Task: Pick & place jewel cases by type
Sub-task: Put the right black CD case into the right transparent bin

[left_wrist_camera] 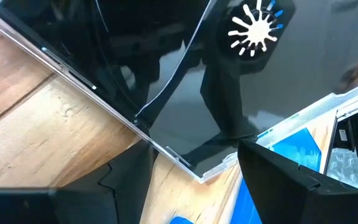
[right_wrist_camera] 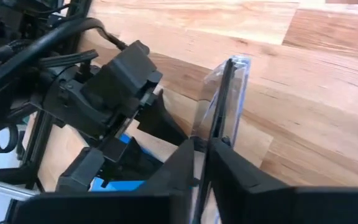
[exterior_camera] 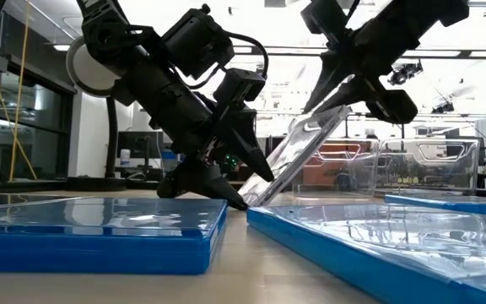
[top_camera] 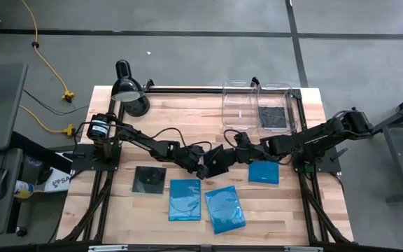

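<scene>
Right wrist view: right pincer [right_wrist_camera: 202,163] pinches tilted black case [right_wrist_camera: 225,99] edge.

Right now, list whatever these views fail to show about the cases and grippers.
- High view: the left gripper and right gripper cover parts of the tilted black case; whether the left one touches it cannot be told.
- Low view: a blue case hides whether the tilted black case's lower edge rests on the table.
- Left wrist view: the tilted black case runs past the picture's edges.
- Right wrist view: the right gripper's own fingers hide its lower edge.
</scene>
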Action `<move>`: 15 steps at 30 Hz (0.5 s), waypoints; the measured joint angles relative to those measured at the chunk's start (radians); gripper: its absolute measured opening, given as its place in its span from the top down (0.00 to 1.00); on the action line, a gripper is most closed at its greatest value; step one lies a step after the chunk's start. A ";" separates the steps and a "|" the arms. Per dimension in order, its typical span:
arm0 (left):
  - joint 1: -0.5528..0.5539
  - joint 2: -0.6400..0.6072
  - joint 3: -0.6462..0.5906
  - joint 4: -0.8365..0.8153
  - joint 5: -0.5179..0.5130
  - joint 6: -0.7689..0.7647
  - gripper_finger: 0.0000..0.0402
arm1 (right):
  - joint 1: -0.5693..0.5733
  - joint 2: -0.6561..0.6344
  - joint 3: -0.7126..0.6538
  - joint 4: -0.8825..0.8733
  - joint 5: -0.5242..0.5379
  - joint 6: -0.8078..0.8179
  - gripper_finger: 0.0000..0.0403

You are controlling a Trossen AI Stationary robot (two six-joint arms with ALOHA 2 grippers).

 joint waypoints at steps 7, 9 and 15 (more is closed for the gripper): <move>0.000 0.000 0.000 0.000 0.000 0.001 0.41 | 0.000 0.001 -0.001 0.000 0.009 -0.046 0.99; -0.001 0.000 0.000 0.000 0.001 0.016 0.41 | 0.000 0.000 -0.001 0.000 0.009 -0.065 1.00; -0.001 0.000 0.000 -0.001 0.003 0.046 0.41 | 0.001 -0.018 -0.004 -0.022 -0.007 -0.094 1.00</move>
